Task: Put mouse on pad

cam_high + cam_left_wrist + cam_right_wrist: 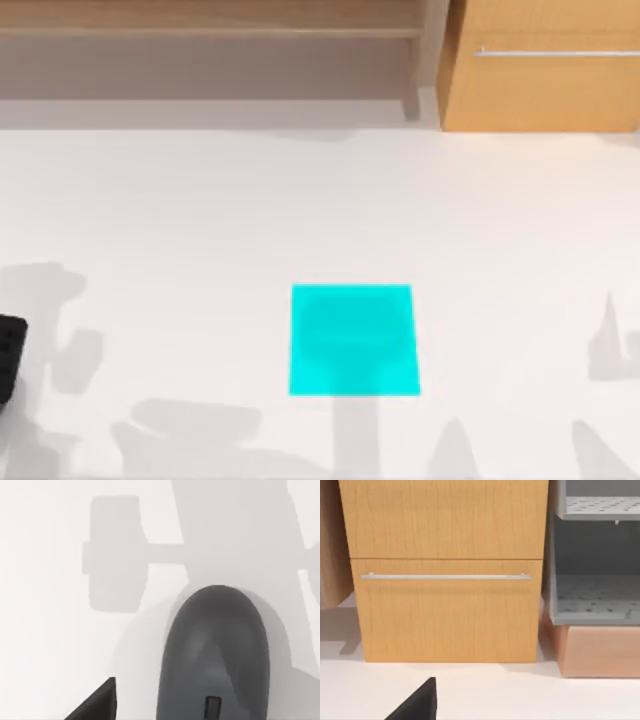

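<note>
the mouse is not on the pad yet, so the main part of the task is, as i judge it, still to do. in the left wrist view the grey rounded body lies on the white table, directly under the camera of the left arm, and its curved end points away into the table's open white surface; a small dark slot sits on its back. a black corner of the left gripper stands just beside the mouse, apart from it, and from this i cannot tell if the fingers are spread or pressed together, or if they hold anything. from above, a black part of the left arm comes in at the left edge of the table. the pad lies flat and bare in the middle of the table, nearer the front, well apart from that left edge, with only a soft shadow over it. the right wrist view looks at a wooden cabinet with a metal handle, and beside it grey shelves; a black corner of the right gripper is there, its fingers also not to be judged. what remains, i think: to grip the mouse, carry it to the right, and lay it on the cyan square.
</note>
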Controlling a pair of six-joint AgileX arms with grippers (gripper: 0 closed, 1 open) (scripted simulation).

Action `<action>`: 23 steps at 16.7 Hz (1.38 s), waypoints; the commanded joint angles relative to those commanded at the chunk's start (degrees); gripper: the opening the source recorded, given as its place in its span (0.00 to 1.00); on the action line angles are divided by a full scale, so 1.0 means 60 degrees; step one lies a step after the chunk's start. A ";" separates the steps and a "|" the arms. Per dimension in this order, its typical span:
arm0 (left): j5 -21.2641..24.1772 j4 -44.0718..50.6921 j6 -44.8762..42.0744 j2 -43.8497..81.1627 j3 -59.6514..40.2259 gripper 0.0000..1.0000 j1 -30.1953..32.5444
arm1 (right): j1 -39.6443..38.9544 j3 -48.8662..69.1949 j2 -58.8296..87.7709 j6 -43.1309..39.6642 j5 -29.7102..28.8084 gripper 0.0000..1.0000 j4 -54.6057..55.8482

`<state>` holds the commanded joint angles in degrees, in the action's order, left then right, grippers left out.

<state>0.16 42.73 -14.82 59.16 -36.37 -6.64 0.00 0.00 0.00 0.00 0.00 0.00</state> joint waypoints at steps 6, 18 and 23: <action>-0.0014 0.2447 -0.0861 0.3359 -0.2302 1.00 -0.0439 | 0.0000 0.0000 0.0000 0.0000 0.0000 1.00 0.0000; -0.0008 0.2199 -0.1028 0.4335 -0.2385 1.00 -0.0508 | 0.0000 0.0000 0.0000 0.0000 0.0000 1.00 0.0000; -0.0009 -0.0408 -0.1078 0.5521 -0.1070 1.00 -0.0535 | 0.0000 0.0000 0.0000 0.0000 0.0000 1.00 0.0000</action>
<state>0.10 40.28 -21.29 92.28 -42.79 -9.86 0.00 0.00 0.00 0.00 0.00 0.00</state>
